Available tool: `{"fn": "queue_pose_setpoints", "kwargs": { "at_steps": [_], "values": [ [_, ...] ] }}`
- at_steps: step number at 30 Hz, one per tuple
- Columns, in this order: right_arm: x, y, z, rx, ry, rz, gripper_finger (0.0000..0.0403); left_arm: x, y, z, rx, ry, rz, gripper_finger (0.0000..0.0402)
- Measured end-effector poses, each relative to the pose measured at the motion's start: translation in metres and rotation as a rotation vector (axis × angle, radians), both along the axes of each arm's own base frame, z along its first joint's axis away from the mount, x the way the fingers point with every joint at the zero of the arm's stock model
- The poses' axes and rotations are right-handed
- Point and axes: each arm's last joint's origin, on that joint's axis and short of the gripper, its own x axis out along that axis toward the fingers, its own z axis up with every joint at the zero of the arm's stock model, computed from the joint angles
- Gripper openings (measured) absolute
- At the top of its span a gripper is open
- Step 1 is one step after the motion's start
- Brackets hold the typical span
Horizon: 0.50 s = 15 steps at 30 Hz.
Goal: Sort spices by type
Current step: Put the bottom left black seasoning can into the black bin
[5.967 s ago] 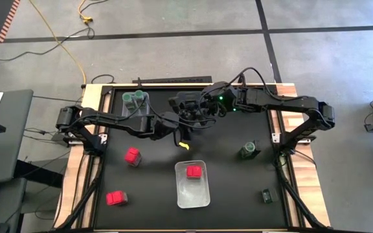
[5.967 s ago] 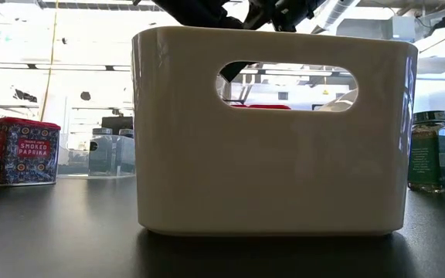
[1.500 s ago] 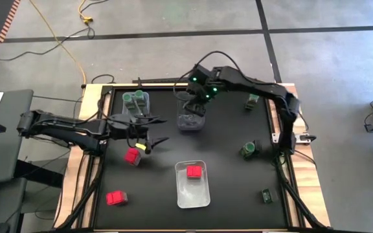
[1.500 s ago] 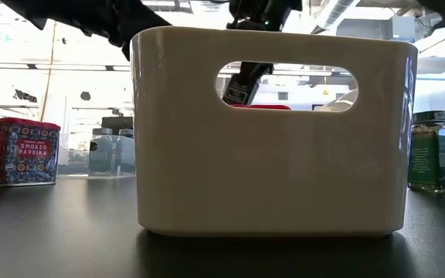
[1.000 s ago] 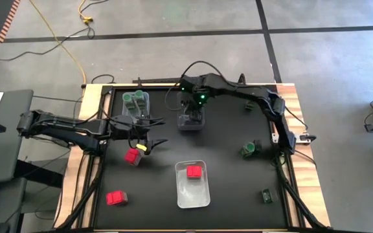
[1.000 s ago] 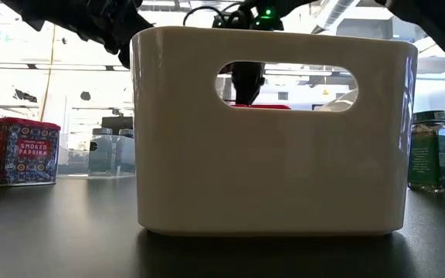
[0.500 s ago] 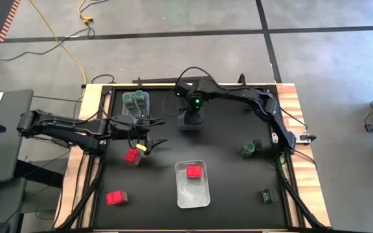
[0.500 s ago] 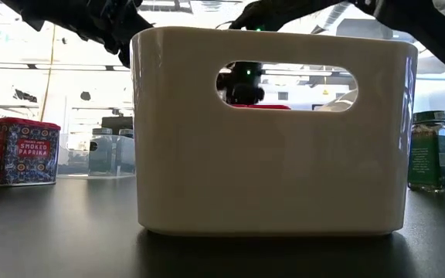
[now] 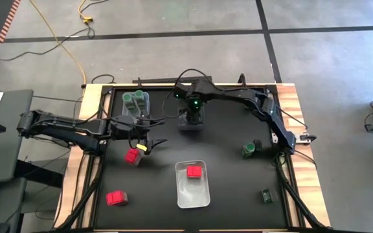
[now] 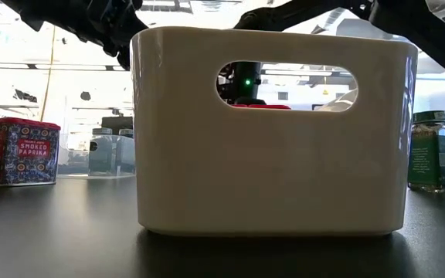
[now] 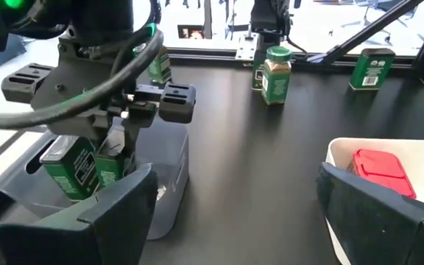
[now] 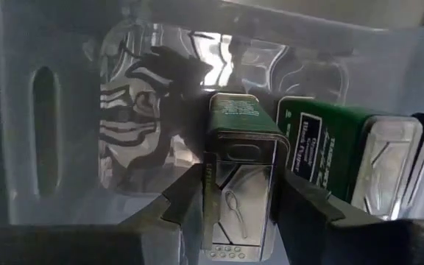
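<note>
The black table (image 9: 225,175) has a wooden border (image 9: 298,116), and its widest bare stretch lies between 3 and 5 o'clock, where only a green-lidded jar (image 9: 250,149) with a dark green tin right beside it and another such tin farther off stand.

The right gripper (image 9: 191,118) reaches down into the clear bin (image 9: 182,125) at 12 o'clock, its fingers (image 12: 190,193) pinching a dark green tin (image 12: 243,158) by its sides; a second green tin (image 12: 322,151) stands just beside it in the same bin. The left gripper (image 9: 149,144) hangs at 9 o'clock with its fingers spread and nothing between them, just beside a red packet (image 9: 132,156).

The bin at 11 o'clock (image 9: 135,107) holds two green-lidded jars (image 9: 135,98). The white bin (image 9: 192,191) at 6 o'clock holds one red packet (image 9: 193,171). Another red packet (image 9: 116,198) lies at 7 o'clock.
</note>
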Motion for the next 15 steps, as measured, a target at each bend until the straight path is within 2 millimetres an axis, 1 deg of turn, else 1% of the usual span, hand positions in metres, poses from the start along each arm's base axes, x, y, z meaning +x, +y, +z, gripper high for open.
{"fn": "queue_pose_setpoints", "kwargs": {
  "at_steps": [11, 15],
  "values": [
    [0.0028, -0.0019, -0.0004, -0.011, -0.028, 0.000, 0.0191, -0.0001, 0.0000, -0.0005, -0.023, 0.000, 0.007, 0.0352],
    [0.0022, -0.0038, -0.0004, -0.011, -0.028, -0.003, 0.0195, -0.0001, 0.0000, -0.0005, -0.026, 0.000, 0.007, 0.0352]
  ]
}}
